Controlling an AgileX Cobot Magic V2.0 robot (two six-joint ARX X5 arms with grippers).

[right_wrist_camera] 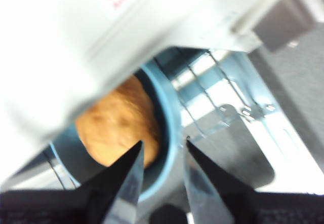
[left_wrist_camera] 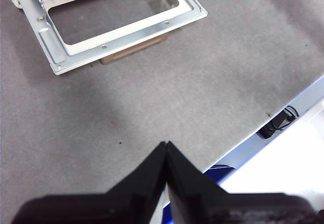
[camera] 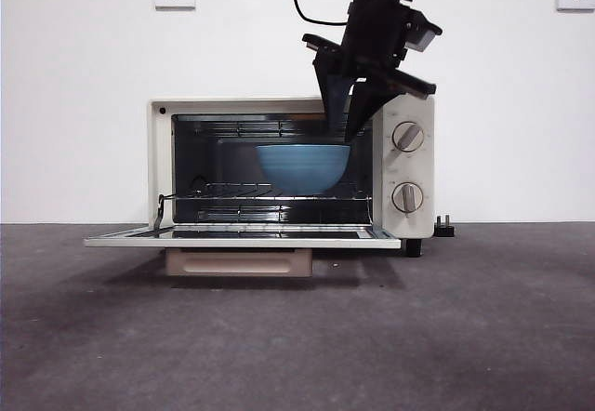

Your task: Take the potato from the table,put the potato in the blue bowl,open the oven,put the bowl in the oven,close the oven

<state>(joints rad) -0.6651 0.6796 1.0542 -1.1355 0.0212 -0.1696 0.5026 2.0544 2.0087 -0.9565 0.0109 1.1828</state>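
The cream oven (camera: 409, 165) stands open, its door (camera: 242, 237) lying flat toward me. Inside it, the blue bowl (camera: 302, 165) sits at about the level of the wire rack. My right gripper (camera: 349, 132) reaches down into the oven mouth at the bowl's right rim. In the right wrist view the jaws of my right gripper (right_wrist_camera: 163, 143) straddle the rim of the blue bowl (right_wrist_camera: 172, 117) and are not yet shut on it. The orange-brown potato (right_wrist_camera: 116, 125) lies inside the bowl. My left gripper (left_wrist_camera: 166, 144) is shut and empty, above the table (left_wrist_camera: 177, 82) in front of the door (left_wrist_camera: 50, 46).
The beige handle (camera: 240, 262) hangs under the lowered door. A black plug (camera: 444, 228) lies behind the oven's right foot. The table's edge (left_wrist_camera: 263, 127) runs close to the left gripper. Dark grey table (camera: 372, 337) stretches in front of the oven.
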